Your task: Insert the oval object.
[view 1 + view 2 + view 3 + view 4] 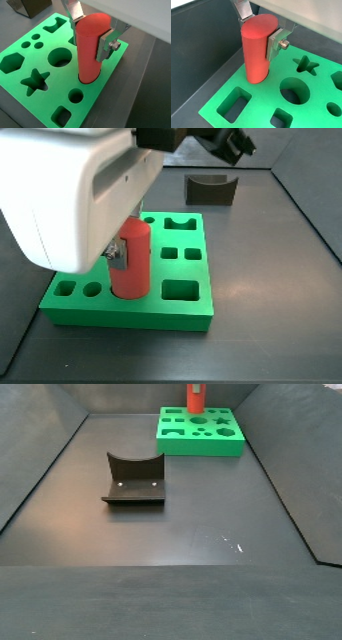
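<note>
Already the oval object [90, 47] stands upright with its lower end sunk in a hole at the edge of the green block [27, 55], so the insertion looks begun but, as a judgement, not finished: most of the rod rises above the block. The end effector [258, 37] grips it near the top, silver fingers [276, 45] clamped on its sides. The rod is smooth, matte red, flat-topped. The fixture [134, 479] sits well apart on the worktop [174, 534].
</note>
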Motion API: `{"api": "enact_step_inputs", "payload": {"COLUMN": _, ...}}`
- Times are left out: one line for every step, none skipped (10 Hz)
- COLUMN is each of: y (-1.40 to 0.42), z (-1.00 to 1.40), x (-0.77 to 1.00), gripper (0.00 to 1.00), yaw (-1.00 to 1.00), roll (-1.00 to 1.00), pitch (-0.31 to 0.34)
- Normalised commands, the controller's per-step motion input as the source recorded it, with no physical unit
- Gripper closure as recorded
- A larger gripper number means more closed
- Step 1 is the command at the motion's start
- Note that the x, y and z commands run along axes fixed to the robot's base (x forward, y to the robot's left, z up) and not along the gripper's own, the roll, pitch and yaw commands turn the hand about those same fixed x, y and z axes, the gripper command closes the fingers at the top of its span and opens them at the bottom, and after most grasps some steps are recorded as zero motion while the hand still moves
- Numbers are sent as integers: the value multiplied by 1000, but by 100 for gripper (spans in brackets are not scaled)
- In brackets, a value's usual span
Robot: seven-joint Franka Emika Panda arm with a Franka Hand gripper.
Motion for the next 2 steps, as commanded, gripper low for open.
{"api": "enact_step_inputs", "payload": {"y": 0, "z": -146, "x": -26, "gripper": 100, "yaw": 0, "roll": -43, "pitch": -13}}
{"api": "enact_step_inputs", "payload": {"y": 0, "z": 0, "x": 0, "gripper": 100, "yaw": 0, "roll": 0, "pitch": 0}}
